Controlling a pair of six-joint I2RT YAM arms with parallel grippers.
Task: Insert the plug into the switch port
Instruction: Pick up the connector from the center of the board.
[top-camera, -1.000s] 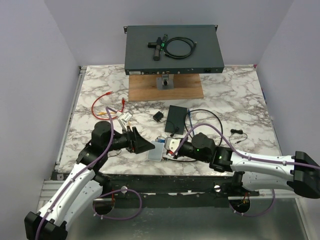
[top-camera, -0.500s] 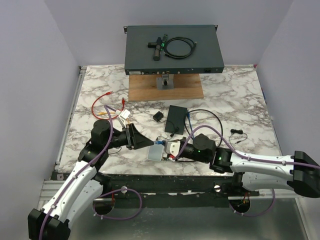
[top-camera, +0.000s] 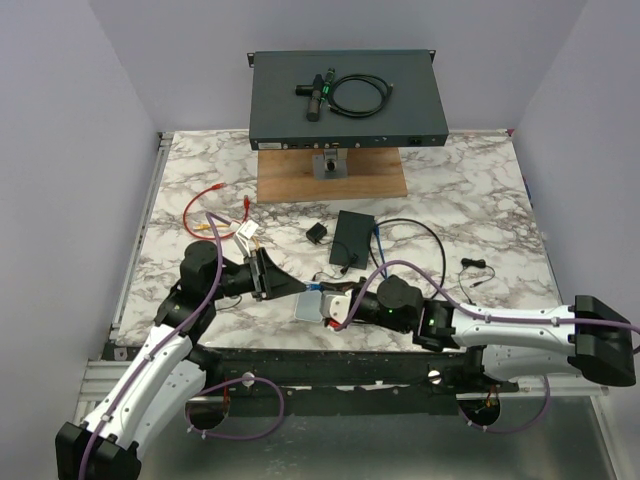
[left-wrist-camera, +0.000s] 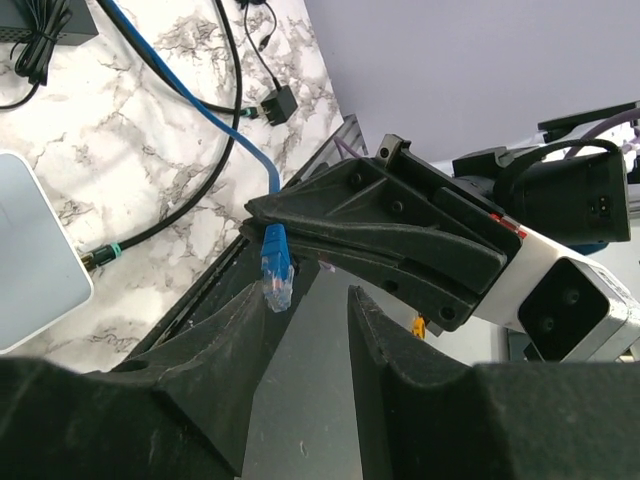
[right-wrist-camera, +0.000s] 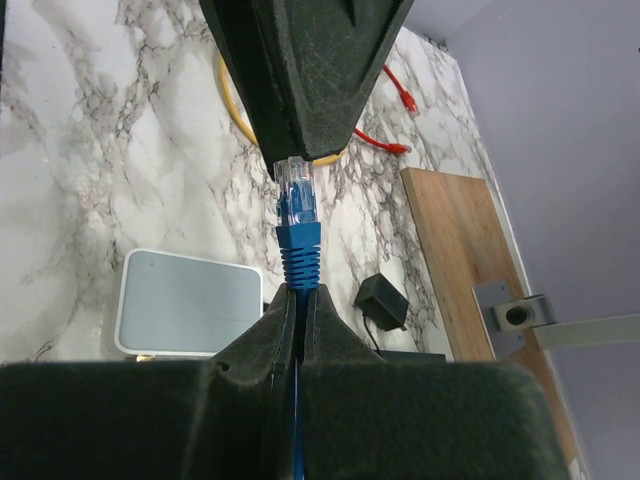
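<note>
Blue cable is pinched between the closed fingers of the right tool, gripped directly behind the ribbed boot. The plug sticks out past those fingertips, clear end forward, held off the marble surface. Left tool faces the right tool head-on. Its two fingers stand apart with a modest gap and nothing is clamped between them. The plug sits at the mouth of that gap, hard by one finger's tip. In the right wrist view the clear end looks to meet the left tool's finger end, but actual contact cannot be told. Below the two tools a flat pale-grey box lies on the surface. The switch is well beyond both tools at the far side, raised above a wooden board, its port face turned toward the tools. Plug and switch are well apart; plug not inserted.
</note>
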